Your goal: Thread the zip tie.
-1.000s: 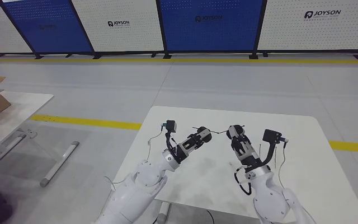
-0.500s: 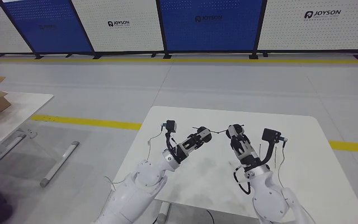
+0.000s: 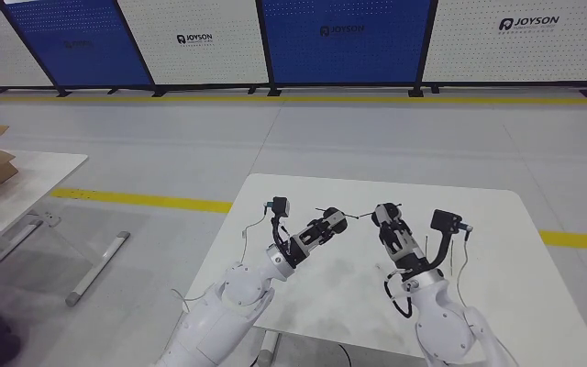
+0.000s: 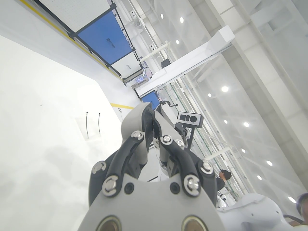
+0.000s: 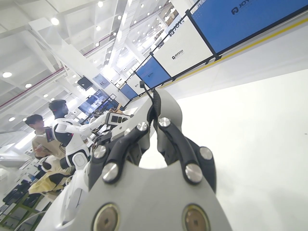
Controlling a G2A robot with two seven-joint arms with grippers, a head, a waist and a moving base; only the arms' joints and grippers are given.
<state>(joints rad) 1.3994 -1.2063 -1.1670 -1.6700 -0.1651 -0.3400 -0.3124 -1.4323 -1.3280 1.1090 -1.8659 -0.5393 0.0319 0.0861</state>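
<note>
Almost nothing has moved in the last second: both my arms keep their pose above the table (image 3: 491, 209), the right one shifted by a hair at most. At 9 o'clock of the pair in the top view, my left gripper (image 3: 336, 218) has its fingers pressed together on a thin dark strap, which I take for the tail part of the zip tie (image 3: 358, 216). From there the tie runs through the air toward 3 o'clock to my right gripper (image 3: 386, 216), which pinches it just under the head. In the right wrist view the head stands a little beyond the fingertips. I judge the step in hand to be lining up tail and head, with nothing threaded yet. The next move calls for turning the free tip to the head's slot and feeding it in straight, with very fine aim. The slot is too small to make out, the tail's tip is hard to find, and I cannot tell for sure that one tie spans both grips. Two spare ties (image 4: 87, 125) lie on the table, close together.
</note>
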